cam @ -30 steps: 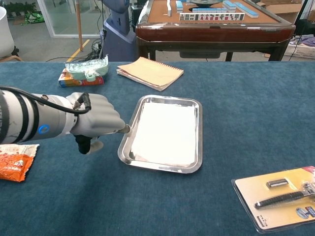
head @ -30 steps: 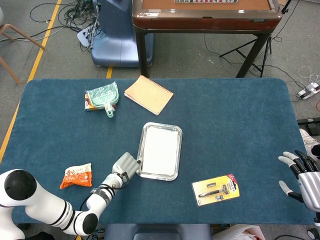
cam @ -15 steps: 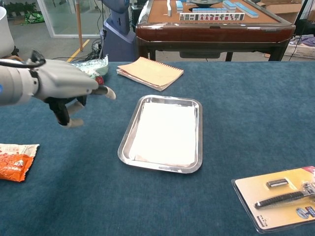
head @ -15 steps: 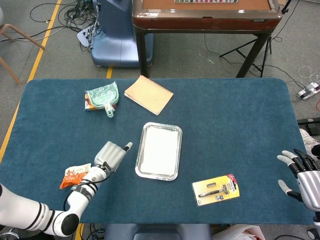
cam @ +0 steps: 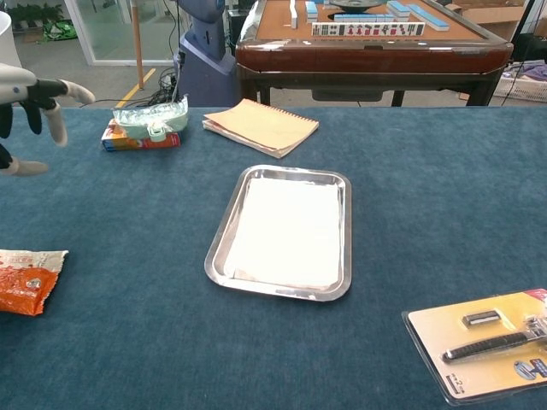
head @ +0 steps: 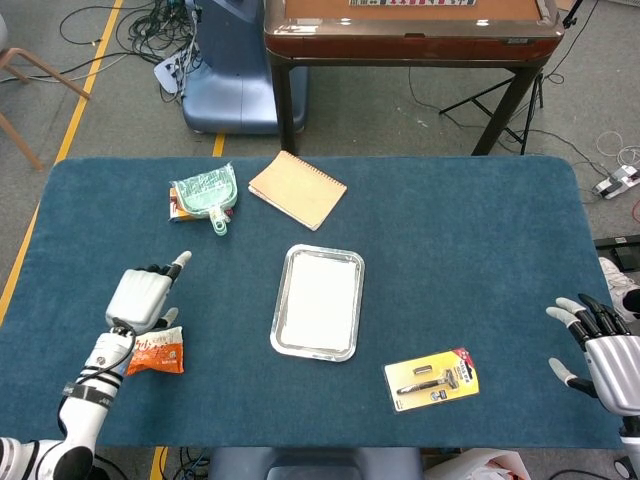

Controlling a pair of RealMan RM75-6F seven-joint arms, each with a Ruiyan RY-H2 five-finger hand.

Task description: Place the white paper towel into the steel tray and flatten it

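The white paper towel (head: 319, 298) (cam: 286, 229) lies flat inside the steel tray (head: 281, 340) (cam: 220, 256) at the middle of the blue table. My left hand (head: 146, 295) (cam: 30, 101) hovers well to the left of the tray, above the table, fingers apart and holding nothing. In the chest view only its fingers show at the left edge. My right hand (head: 599, 345) is at the table's far right edge, fingers spread and empty, seen only in the head view.
An orange snack packet (head: 155, 355) (cam: 26, 280) lies just under my left hand. A green dustpan on a box (head: 204, 194) (cam: 147, 124) and a tan notebook (head: 297, 188) (cam: 260, 125) sit at the back. A yellow razor pack (head: 432, 378) (cam: 491, 339) lies front right.
My left hand has drawn back from the tray's near-left corner, rising and moving left to above the orange packet. The towel and tray stay put. The right hand barely shifted.
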